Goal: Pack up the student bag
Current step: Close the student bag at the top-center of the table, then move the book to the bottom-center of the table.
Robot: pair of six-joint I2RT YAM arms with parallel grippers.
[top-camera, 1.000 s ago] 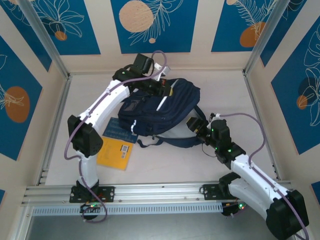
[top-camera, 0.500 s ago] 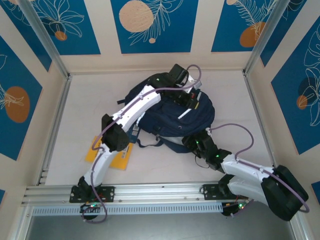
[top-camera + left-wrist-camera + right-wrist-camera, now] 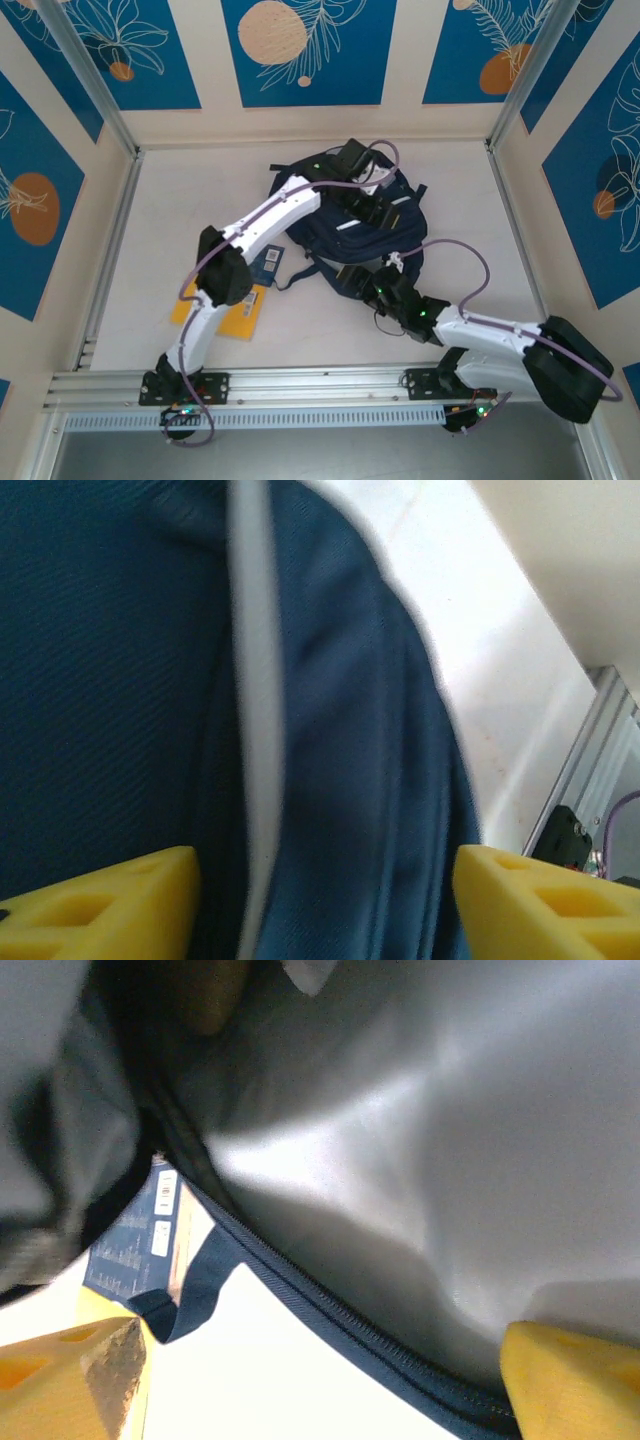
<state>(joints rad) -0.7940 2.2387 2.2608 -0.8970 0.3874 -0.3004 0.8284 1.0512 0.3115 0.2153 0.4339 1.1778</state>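
I work on a pale cream table [image 3: 170, 190] boxed in on three sides by cream walls [image 3: 403, 50]. The walls are hung with deep blue panels [image 3: 300, 50] showing orange discs and white line-drawn leaves. Slanting aluminium posts [image 3: 88, 75] rise from the two far corners, a ribbed aluminium rail [image 3: 320, 385] runs along the near edge, and the light is soft and even, casting only faint shadows.

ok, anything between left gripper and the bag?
Nothing. Left wrist view: open left gripper hangs close over the student bag, its white stripe between the fingers.
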